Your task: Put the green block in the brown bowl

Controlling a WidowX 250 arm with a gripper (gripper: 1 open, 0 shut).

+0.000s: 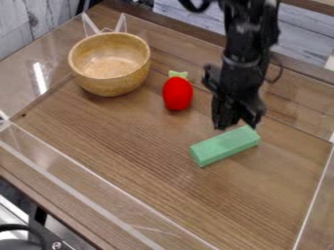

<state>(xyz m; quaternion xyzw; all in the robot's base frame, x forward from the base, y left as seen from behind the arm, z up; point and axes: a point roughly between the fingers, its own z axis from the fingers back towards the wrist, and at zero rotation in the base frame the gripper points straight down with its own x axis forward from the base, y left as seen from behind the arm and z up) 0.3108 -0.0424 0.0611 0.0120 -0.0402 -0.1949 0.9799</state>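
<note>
The green block (225,145) lies flat on the wooden table, slanting from lower left to upper right. My gripper (233,119) hangs pointing down just above the block's far right end. Its fingers are apart with nothing between them, and the block is free of them. The brown bowl (109,63) stands empty at the back left of the table, well away from the gripper.
A red strawberry-like toy (178,92) stands between the bowl and the gripper. A clear raised rim (78,171) runs along the front and left of the table. Bare wood lies in front of the block.
</note>
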